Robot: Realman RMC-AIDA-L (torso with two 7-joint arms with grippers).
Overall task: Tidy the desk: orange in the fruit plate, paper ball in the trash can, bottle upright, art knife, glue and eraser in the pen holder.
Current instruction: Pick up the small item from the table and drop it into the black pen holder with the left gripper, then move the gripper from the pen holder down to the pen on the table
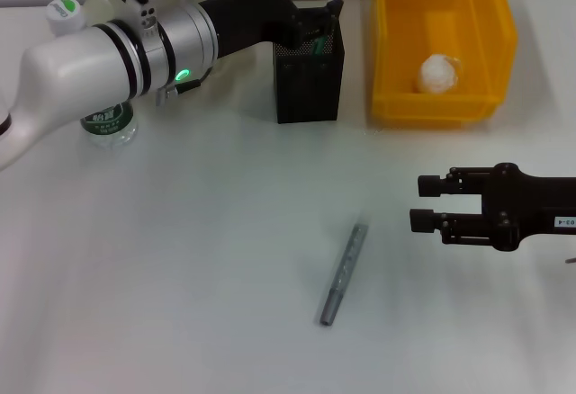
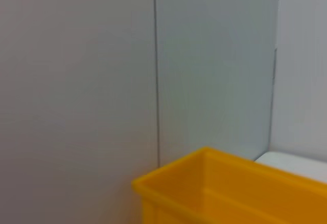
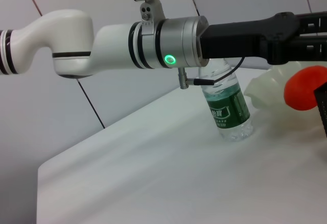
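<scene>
Pen holder (image 1: 309,79) w/ left gripper (image 1: 317,18) hovering at its rim, fingers' gap hidden, can't tell.
Art knife (image 1: 344,273) lying mid-desk; right gripper (image 1: 425,201) waiting nearby, fingers apart, holding nothing. Paper ball (image 1: 439,74) sitting in trash can (image 1: 443,106); bottle (image 3: 228,106) standing upright; orange (image 3: 305,87) resting on fruit plate (image 3: 265,92).

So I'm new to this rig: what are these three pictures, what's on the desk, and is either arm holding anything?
It is a two-armed robot. One camera looks down from its head; one sits on each wrist. The left pincer reaches over the black mesh pen holder; whether it holds anything is hidden. The right pincer hangs open and empty above the table. A grey art knife lies loose. The paper ball is in the yellow trash can, the bottle stands upright, and the orange sits on the fruit plate.
</scene>
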